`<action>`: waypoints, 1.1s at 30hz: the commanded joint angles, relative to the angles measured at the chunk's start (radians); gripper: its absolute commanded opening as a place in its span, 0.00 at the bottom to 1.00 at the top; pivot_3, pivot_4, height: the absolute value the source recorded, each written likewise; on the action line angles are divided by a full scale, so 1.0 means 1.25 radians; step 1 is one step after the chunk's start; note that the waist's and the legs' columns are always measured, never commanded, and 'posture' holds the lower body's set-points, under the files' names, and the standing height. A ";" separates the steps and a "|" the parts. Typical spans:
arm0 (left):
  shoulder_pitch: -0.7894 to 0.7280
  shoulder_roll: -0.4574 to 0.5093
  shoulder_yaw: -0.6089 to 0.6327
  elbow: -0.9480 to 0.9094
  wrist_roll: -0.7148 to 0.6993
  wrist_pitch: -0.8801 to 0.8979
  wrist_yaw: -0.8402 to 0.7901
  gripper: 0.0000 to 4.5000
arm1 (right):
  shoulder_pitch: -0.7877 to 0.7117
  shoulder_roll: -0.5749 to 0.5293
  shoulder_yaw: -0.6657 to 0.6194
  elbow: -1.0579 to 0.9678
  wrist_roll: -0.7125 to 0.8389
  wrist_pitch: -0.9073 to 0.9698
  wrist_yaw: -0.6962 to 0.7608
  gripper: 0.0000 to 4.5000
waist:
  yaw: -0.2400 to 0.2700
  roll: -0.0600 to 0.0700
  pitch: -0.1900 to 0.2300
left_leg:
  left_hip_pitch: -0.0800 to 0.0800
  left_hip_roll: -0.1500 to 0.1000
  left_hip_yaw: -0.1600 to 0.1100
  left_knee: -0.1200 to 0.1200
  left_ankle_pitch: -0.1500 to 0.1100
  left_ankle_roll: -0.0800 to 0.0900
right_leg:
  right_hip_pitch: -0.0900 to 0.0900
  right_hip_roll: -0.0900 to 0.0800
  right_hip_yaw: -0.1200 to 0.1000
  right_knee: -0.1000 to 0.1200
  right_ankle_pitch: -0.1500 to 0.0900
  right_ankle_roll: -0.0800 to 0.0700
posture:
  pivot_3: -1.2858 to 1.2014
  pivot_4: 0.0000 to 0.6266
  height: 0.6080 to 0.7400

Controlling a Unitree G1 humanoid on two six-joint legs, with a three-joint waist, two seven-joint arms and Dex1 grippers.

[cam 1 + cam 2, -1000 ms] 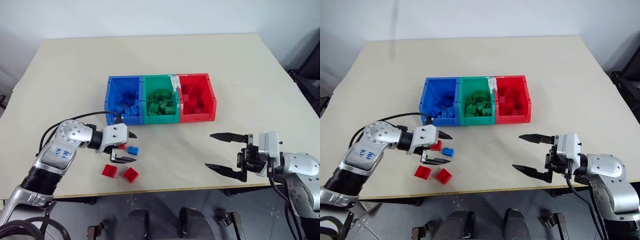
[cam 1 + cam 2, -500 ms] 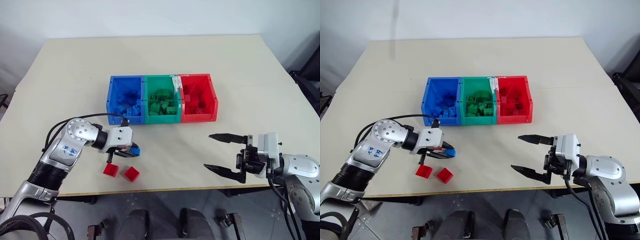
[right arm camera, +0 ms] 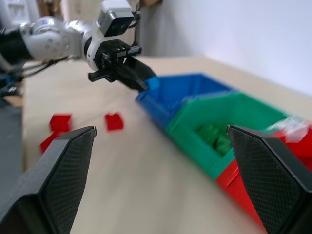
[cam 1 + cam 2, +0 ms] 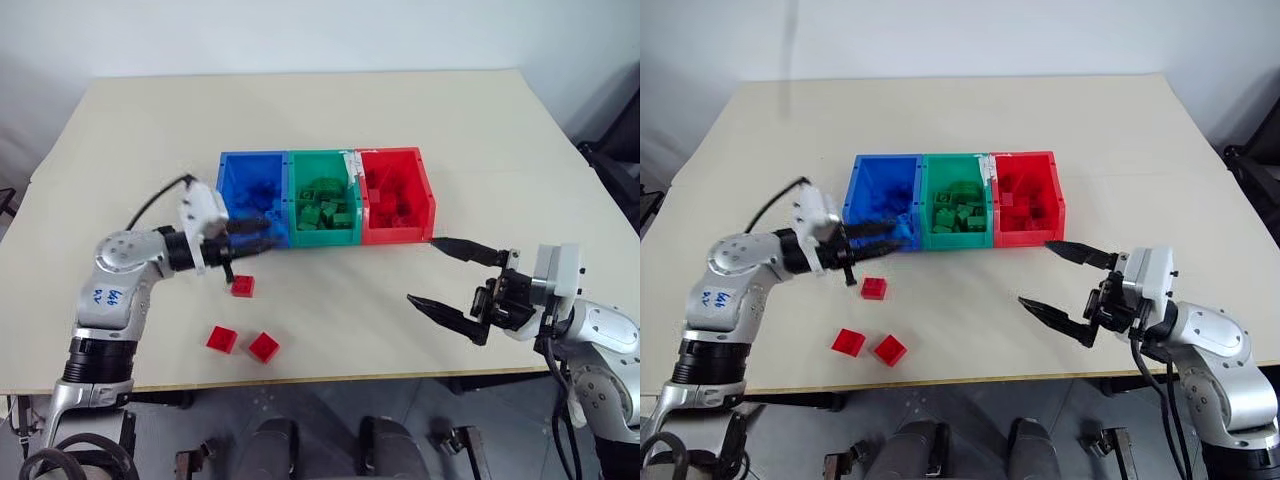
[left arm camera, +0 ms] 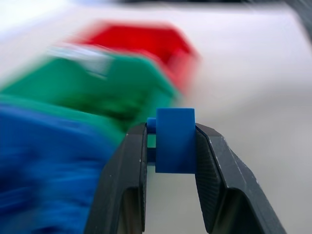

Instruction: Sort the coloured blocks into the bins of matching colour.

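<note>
- Left gripper (image 5: pixel 170 146): its two black fingers pinch a small blue block (image 5: pixel 174 140) between their tips, held level in the air at the front rim of the blue bin (image 4: pixel 250 190), near the corner it shares with the green bin (image 4: pixel 322 195).
- Right gripper (image 4: pixel 447 280): fingers spread wide, nothing between them; it hangs over bare table (image 4: pixel 330 110) in front of the red bin (image 4: pixel 395 190), well apart from the blocks.
- Bins: joined in a row at mid-table, blue on the robot's left, green in the middle, red on the right. Each has same-coloured bricks heaped inside.
- Loose blocks on the table: one red block (image 4: pixel 241 286) lies just in front of the blue bin, below the left gripper. Two more red blocks (image 4: pixel 221 339) (image 4: pixel 263 347) lie side by side closer to the near edge, apart from the first.
</note>
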 commanded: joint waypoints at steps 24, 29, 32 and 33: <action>0.146 0.143 0.163 0.103 -0.004 -0.245 -0.093 0.99 | -0.041 -0.034 0.021 0.063 -0.025 -0.046 0.114 1.00 | -0.018 0.000 0.000 | 0.002 0.001 0.000 -0.001 -0.001 0.000 | 0.002 0.000 0.000 -0.004 0.001 0.001 | 0.52 0.24 1.00; 0.286 0.232 0.239 0.137 -0.020 -0.292 -0.184 0.99 | -0.068 -0.055 0.064 0.102 -0.042 -0.051 0.193 1.00 | -0.006 0.000 0.000 | 0.002 0.000 -0.001 0.000 -0.002 0.002 | 0.005 0.000 -0.001 -0.005 0.001 0.001 | 0.52 0.24 1.00; 0.343 0.259 0.289 0.149 -0.050 -0.274 -0.208 0.99 | -0.091 -0.066 0.093 0.126 -0.051 -0.041 0.228 1.00 | -0.003 0.000 0.000 | 0.003 0.000 -0.001 0.000 -0.003 0.002 | 0.006 -0.001 -0.001 -0.005 0.001 0.001 | 0.52 0.24 1.00; 0.355 0.263 0.300 0.149 -0.060 -0.264 -0.212 0.99 | -0.097 -0.068 0.098 0.132 -0.053 -0.037 0.234 1.00 | -0.003 0.000 0.000 | 0.003 0.000 -0.001 0.000 -0.003 0.002 | 0.006 -0.001 -0.001 -0.005 0.001 0.001 | 0.52 0.24 1.00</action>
